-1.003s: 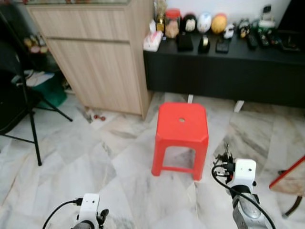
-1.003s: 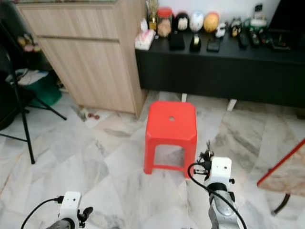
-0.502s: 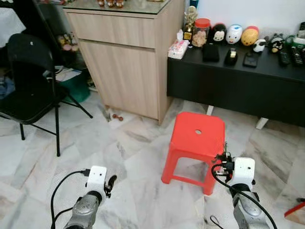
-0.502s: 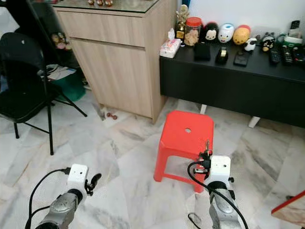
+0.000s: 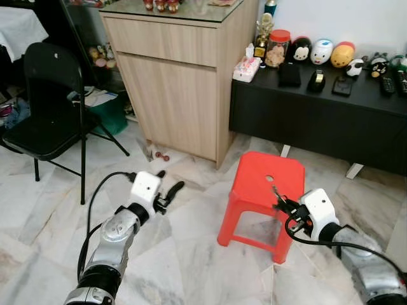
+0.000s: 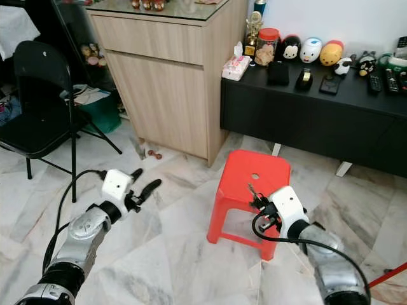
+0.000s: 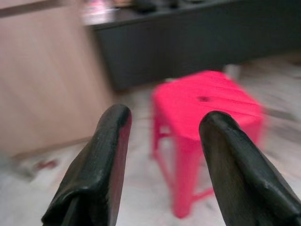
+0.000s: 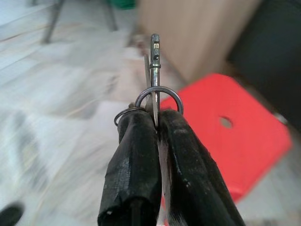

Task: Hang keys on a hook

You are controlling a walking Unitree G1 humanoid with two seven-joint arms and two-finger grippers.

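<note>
I have the keys point(image 8: 154, 82) pinched in the right gripper point(image 5: 280, 201), its two fingers pressed together on the key ring so the bunch sticks up beyond the tips, free to slip over a hook. It hangs just in front of the one red stool point(image 5: 267, 190). My left gripper point(image 5: 166, 189) carries nothing, fingers spread wide, raised to the left. I see no hook. Beyond stand one wooden cabinet point(image 5: 178, 82), one black counter point(image 5: 324, 114) crowded with small items, and one black folding chair point(image 5: 44, 114) far left.
</note>
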